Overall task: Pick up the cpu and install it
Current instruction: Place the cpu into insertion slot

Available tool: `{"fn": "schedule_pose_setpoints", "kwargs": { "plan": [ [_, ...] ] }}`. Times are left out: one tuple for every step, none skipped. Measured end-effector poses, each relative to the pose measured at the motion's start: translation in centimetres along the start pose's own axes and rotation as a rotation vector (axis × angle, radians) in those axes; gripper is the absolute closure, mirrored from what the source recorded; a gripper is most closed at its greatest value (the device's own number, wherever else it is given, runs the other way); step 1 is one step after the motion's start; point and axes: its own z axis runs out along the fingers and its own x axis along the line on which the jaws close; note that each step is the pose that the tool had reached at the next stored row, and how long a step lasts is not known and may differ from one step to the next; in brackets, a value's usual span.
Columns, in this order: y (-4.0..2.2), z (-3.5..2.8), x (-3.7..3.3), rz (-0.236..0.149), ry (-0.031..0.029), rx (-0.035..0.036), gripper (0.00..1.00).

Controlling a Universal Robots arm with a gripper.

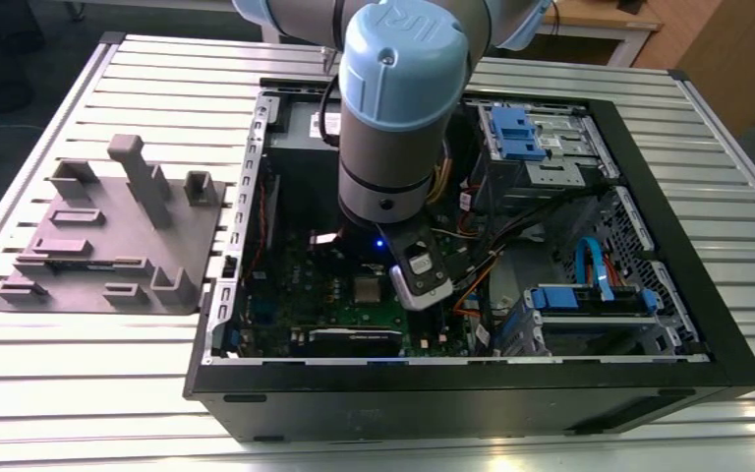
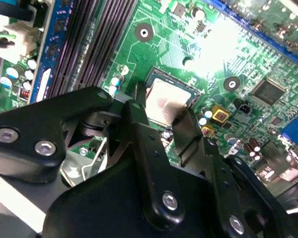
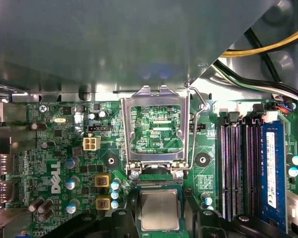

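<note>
Hovering over small silver-grey square cpu (image 3: 160, 208) (lower centre), black gripper (image 3: 160, 219); hold couldn't be told. Seating prob. needed level, corner-matched alignment.

print log | large white lettering (image 3: 55, 177) on the motherboard (image 3: 154, 129), first wrist view | white label (image 3: 271, 168) on the blue memory module (image 3: 271, 210), print too small to read | raised mark (image 1: 411, 20) on the arm's blue joint cap (image 1: 397, 74), exterior view
</note>
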Motion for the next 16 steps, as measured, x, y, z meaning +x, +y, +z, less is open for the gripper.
{"fn": "schedule_pose_setpoints", "kwargs": {
  "plan": [
    [0.0,0.01,0.0,0.0,0.0,-0.001,0.55],
    [0.01,-0.01,0.0,0.0,0.0,-0.0023,0.55],
    [0.02,-0.11,0.0,0.0,-0.0003,-0.0038,0.55],
    [0.02,-0.36,0.01,0.0,0.0003,-0.004,0.55],
    [0.03,-0.59,0.01,0.0,0.0009,-0.0043,0.55],
    [0.03,-0.69,0.01,0.0,0.0015,-0.0039,0.55],
    [0.03,-0.68,0.0,0.0,0.0017,-0.0044,0.55],
    [0.03,-0.68,0.0,0.001,0.0018,-0.0047,0.55],
    [0.03,-0.66,0.0,0.003,0.0018,-0.0051,0.55],
    [0.03,-0.63,0.0,0.007,0.0017,-0.0056,0.55],
    [0.02,-0.59,0.0,0.014,0.0015,-0.0059,0.55],
    [0.02,-0.55,0.0,0.022,0.0013,-0.0061,0.55],
    [0.02,-0.51,-0.01,0.027,0.0011,-0.0063,0.55],
    [0.02,-0.47,-0.01,0.032,0.0009,-0.0065,0.55],
    [0.02,-0.45,-0.01,0.034,0.0009,-0.0063,0.55],
    [0.02,-0.44,-0.01,0.035,0.001,-0.0062,0.55]
  ]
}}
